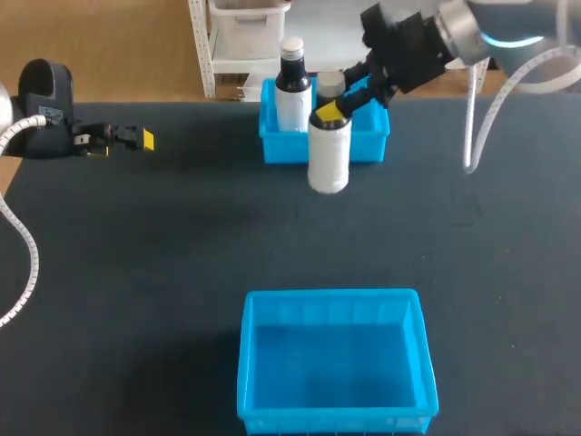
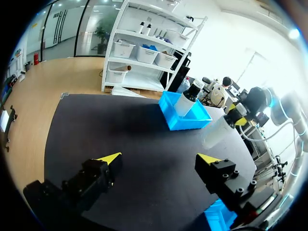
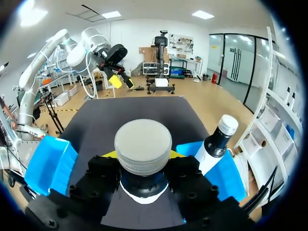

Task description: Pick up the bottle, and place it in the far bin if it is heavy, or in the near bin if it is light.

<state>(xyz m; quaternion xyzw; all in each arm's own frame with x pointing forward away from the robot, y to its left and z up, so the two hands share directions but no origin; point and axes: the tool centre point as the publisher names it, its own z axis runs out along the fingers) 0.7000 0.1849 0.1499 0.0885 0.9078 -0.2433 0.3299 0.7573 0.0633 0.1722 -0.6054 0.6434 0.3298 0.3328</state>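
Nearest me: open-topped rectangular bright blue plastic bin (image 1: pixel 331 296), on the near edge of the black matte table (image 1: pixel 163 245), about mid-width. Nothing in it that I can see.

Left side, mid-depth: left gripper (image 1: pixel 138 139), low over the table near its left edge and well apart from both bins. In the left wrist view its yellow-tipped fingers (image 2: pixel 109 158) stand wide apart with only bare table between them.

Farther on, right of centre: right gripper (image 1: pixel 338 107), its arm coming in from the far right corner. It is clamped on the white cylindrical plastic bottle with the grey screw cap (image 1: pixel 329 154). The right wrist view shows a finger on each side of the neck, just under the cap. The bottle hangs roughly upright below the gripper, in front of the near wall of the far bin. In the left wrist view it looks clear of the table, though I cannot be sure of the gap.

Farthest: smaller bright blue plastic bin (image 1: pixel 368 145), at the far edge. In its left end stands an upright white bottle with a black neck and white cap (image 1: pixel 292 91), just beside the held bottle.
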